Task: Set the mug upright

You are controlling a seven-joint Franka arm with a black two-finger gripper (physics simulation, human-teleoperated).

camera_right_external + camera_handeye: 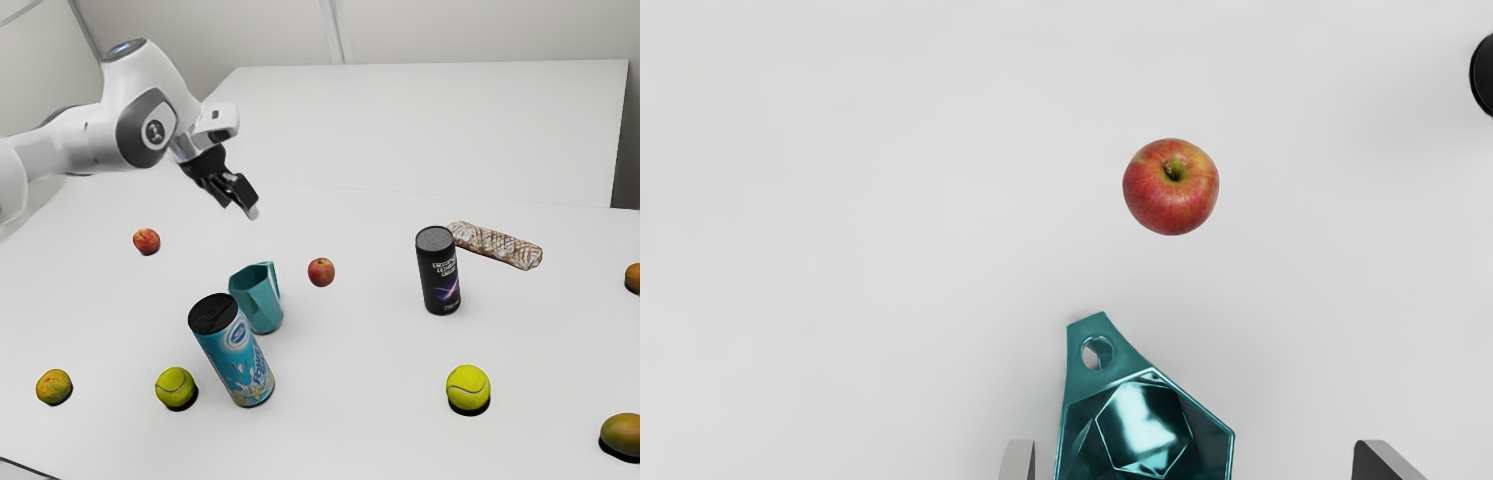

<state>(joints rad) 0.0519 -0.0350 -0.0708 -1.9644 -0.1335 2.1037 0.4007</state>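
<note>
Black two-fingered claw (244, 204), fingers apart, above a faceted, glossy teal mug (257, 300), mug upright on the smooth white surface (350, 410), round red apple (321, 272) near it.

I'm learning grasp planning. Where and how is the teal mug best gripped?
Probably by the body, from above: the mug stands upright, mouth up, its faceted sides look narrower than the gap between the open fingers, and its handle juts aside.

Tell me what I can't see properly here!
Exterior view: part of the shiny, faceted teal mug, behind the tall blue can.
Wrist view: part of that mug and most of the black cylindrical can, cut off by edges.
Exterior view: one end of the oval brownish fruit, past the edge.
</note>
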